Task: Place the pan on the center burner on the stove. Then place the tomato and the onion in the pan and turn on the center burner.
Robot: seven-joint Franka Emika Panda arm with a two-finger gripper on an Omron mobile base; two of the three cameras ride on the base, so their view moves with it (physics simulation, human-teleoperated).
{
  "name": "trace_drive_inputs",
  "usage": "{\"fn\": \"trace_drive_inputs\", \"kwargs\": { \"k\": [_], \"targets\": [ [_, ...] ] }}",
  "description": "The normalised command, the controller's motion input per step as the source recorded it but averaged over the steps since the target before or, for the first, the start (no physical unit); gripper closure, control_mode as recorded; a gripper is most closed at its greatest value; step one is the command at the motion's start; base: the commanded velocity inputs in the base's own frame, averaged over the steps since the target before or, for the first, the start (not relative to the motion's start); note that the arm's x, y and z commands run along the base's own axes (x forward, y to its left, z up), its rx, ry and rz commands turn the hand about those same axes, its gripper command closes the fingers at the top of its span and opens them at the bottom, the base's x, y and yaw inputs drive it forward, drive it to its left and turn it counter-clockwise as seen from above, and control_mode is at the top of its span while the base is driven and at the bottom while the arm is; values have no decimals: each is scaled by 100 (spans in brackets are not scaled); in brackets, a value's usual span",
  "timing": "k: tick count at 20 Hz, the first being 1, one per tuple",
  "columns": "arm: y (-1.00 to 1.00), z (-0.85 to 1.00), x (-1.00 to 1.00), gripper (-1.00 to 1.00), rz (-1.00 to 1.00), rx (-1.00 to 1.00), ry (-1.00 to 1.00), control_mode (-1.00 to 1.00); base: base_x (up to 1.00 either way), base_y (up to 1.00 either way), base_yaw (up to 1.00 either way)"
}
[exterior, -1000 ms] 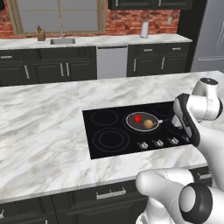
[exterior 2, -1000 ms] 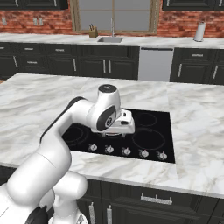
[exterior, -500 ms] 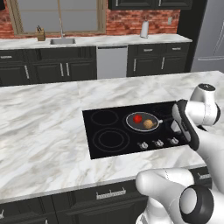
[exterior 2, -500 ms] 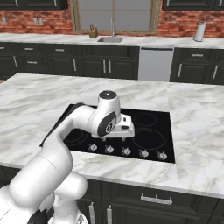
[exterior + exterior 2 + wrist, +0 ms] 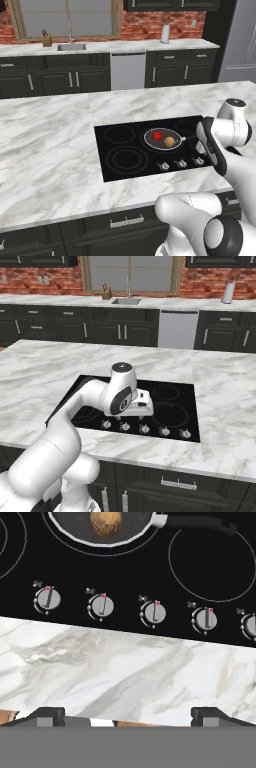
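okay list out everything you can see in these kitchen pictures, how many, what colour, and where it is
stove: one, black glass, set in the marble island.
center burner: one, grey double ring, under the pan.
pan: one, dark grey with black handle, on the center burner.
tomato: one, red, in the pan.
onion: one, tan, in the pan beside the tomato.
knobs: five, silver, in a row along the stove's near edge.
sink: one, grey, back counter under the window.
paper towel roll: one, white, back counter.
gripper: one, dark fingertips, open, above the island's near edge facing the knobs.
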Motion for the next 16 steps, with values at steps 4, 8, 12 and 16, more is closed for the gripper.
{"fn": "trace_drive_inputs", "kwargs": {
  "k": [4,8,12,16],
  "targets": [
    [0,0,-1,-100,-11,0,0,-100,0,0,0],
    [0,0,0,-100,-16,0,0,-100,0,0,0],
    [0,-2,0,-100,-17,0,-2,-100,0,0,0],
    [0,-4,0,-100,-16,0,-5,-100,0,0,0]
  ]
}}
